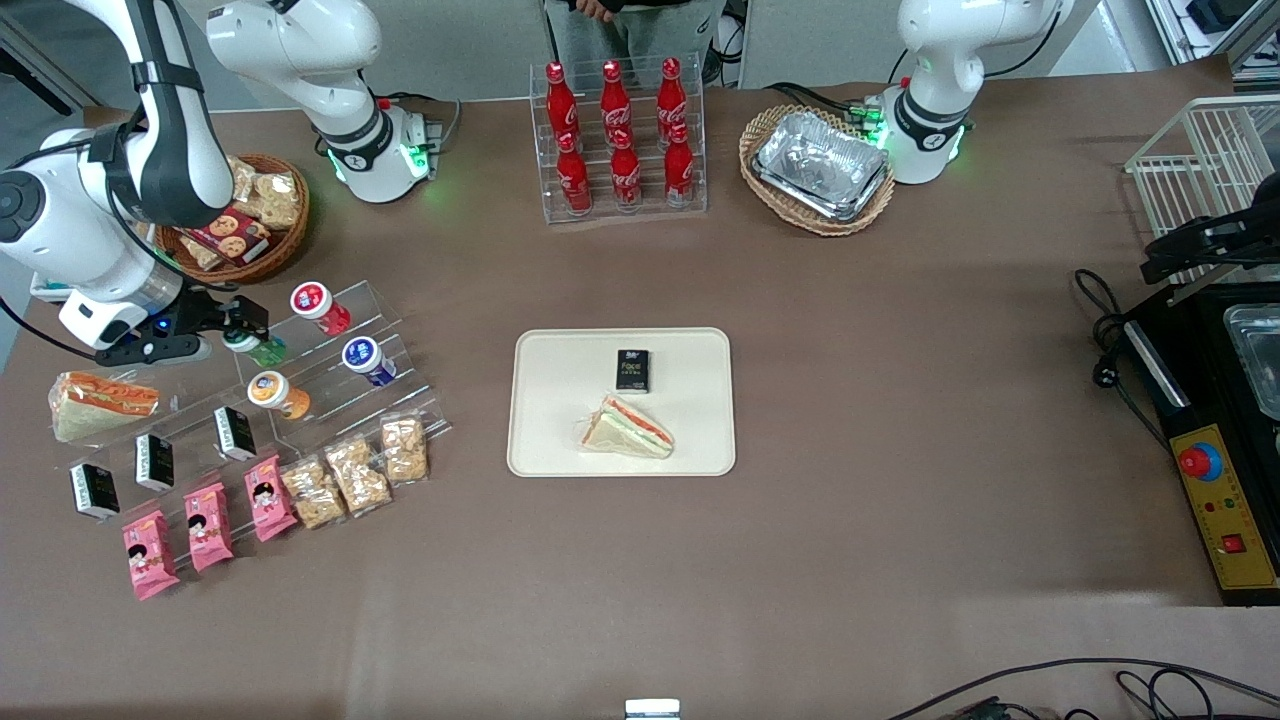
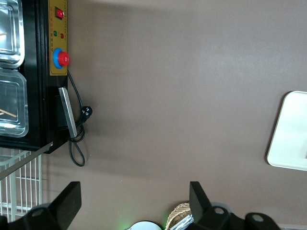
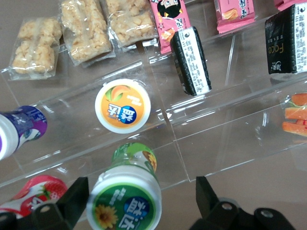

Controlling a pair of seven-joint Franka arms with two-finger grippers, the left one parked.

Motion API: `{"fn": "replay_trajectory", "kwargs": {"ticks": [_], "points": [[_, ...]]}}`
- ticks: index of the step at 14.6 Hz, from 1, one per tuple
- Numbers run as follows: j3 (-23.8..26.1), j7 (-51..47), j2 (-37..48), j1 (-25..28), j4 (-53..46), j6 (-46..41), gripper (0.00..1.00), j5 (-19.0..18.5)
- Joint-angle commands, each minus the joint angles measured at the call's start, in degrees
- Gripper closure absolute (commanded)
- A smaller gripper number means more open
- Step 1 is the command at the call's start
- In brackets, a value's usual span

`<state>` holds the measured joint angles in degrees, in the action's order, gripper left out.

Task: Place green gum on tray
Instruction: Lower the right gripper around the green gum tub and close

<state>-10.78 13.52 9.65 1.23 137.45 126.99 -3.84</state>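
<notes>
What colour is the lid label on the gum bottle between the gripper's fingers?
Green gum, at the gripper: green label, clearest in right wrist view.

Front view overlooks table; wrist view near gripper (image 3: 139, 201), seemingly facing down.

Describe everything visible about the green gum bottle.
The small cylindrical green gum bottle has a green body with fruit pictures and a round white-rimmed lid bearing a green label with a sunflower and blue patch. It looks like plastic, lies tilted on the clear acrylic stepped display shelf, lid toward the wrist camera. The right arm's black two-finger gripper is open, its fingers either side of the bottle.
</notes>
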Motion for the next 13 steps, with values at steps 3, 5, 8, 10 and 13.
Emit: {"fn": "replay_trajectory", "kwargs": {"ticks": [3,5,8,10,13], "points": [[0.1,-0.6,-0.2,-0.3,0.4,1.4,0.02,-0.8],[0.1,-0.6,-0.3,-0.3,0.4,1.5,0.02,-0.7],[0.1,-0.7,-0.4,-0.3,0.4,1.7,0.02,-0.7],[0.1,-0.7,-0.7,-0.3,0.4,1.7,0.03,-0.4],[0.1,-0.7,-0.7,-0.3,0.4,1.7,0.15,-0.1]]}}
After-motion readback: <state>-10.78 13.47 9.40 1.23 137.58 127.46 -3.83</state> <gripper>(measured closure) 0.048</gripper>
